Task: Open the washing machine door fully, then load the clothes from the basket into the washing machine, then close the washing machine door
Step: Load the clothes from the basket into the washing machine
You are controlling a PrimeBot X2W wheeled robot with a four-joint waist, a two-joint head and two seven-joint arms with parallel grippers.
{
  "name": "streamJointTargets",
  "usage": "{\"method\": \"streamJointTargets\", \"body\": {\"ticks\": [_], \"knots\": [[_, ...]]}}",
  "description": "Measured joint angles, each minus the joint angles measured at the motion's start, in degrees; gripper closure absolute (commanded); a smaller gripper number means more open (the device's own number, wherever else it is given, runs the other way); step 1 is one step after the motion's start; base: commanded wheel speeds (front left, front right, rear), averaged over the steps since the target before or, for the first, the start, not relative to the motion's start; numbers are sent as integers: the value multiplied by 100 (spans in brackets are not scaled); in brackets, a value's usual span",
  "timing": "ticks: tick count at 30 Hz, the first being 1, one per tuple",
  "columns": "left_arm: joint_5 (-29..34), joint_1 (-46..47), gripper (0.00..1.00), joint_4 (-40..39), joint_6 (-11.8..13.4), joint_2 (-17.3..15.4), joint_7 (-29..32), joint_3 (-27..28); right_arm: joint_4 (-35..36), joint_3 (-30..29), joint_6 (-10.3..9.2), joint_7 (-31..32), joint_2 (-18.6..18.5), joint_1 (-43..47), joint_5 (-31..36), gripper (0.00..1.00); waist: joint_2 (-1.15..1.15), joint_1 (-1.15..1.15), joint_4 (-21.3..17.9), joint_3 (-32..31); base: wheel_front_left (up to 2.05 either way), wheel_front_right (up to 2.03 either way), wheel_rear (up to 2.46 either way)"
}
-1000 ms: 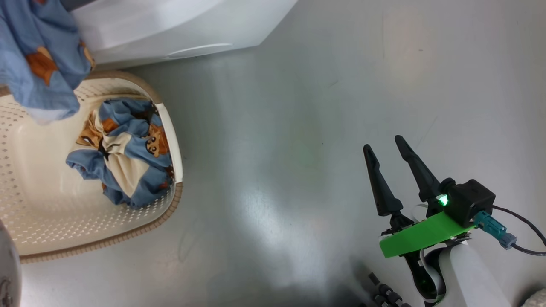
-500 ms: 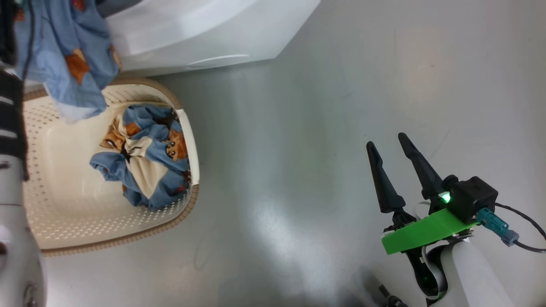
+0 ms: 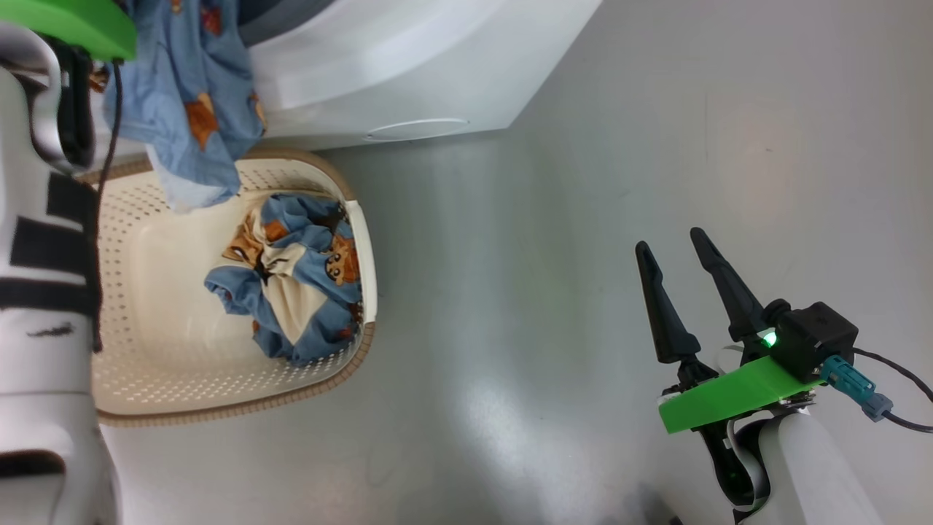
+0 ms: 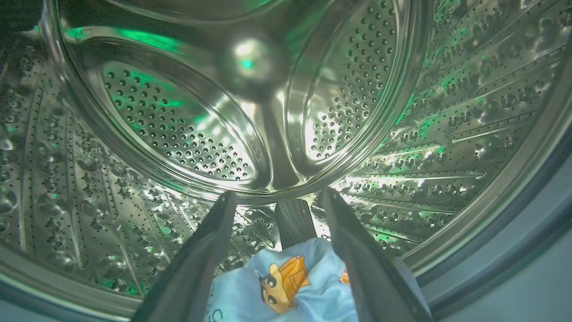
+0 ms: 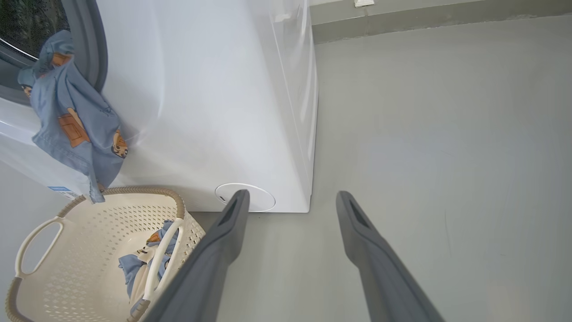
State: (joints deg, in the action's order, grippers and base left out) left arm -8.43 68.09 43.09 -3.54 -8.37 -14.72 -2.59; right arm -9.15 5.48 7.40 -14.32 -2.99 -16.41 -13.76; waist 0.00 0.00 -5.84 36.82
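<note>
Left wrist view | left jaws apart, clothes [image 4: 286,286] low between them | right jaws apart

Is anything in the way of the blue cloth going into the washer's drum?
Nothing visible is. The blue cloth lies at the mouth between the left gripper's open fingers, and the steel drum is open ahead. But part of it hangs outside, down the washing machine's front, above the basket.

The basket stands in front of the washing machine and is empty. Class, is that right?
Not empty. The basket stands in front of the washing machine, but a bundled blue-and-cream garment lies in it, as the head view shows.
</note>
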Motion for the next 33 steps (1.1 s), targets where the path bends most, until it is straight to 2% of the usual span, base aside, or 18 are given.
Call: {"method": "streamJointTargets", "body": {"ticks": [19,33], "knots": [[-59,-2017,0,-1615,-22,213,1,154,-14,-49,0,0,-3,41,9,0,0,0,265,-306,0,0,0],[-94,-3523,0,-2691,129,347,1,376,-15,-12,0,0,-4,95,98,0,0,0,267,-395,0,0,0]]}}
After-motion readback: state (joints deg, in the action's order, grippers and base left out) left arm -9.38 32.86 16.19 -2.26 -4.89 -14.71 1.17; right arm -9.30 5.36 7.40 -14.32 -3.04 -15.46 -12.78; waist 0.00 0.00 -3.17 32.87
